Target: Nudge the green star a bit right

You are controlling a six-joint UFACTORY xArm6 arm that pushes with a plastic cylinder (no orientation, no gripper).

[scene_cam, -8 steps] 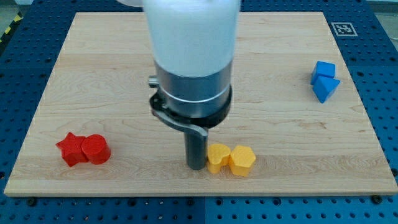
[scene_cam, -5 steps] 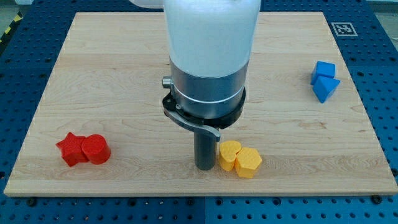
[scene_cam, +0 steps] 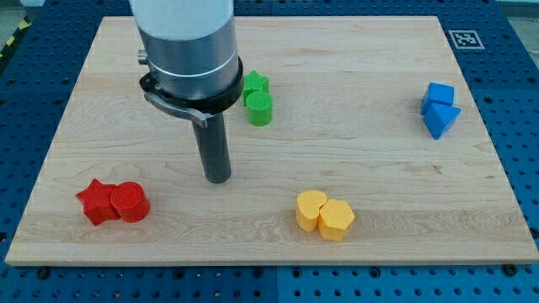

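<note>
My tip stood on the worktop below and to the view's left of the green star; there were no fingers, only the bare rod, holding nothing. The star lay near the view's top centre, touching a green cylinder just below it. A rightward nudge would likely need the tip on the star's left flank. Red, yellow and blue pairs lay well apart.
</note>
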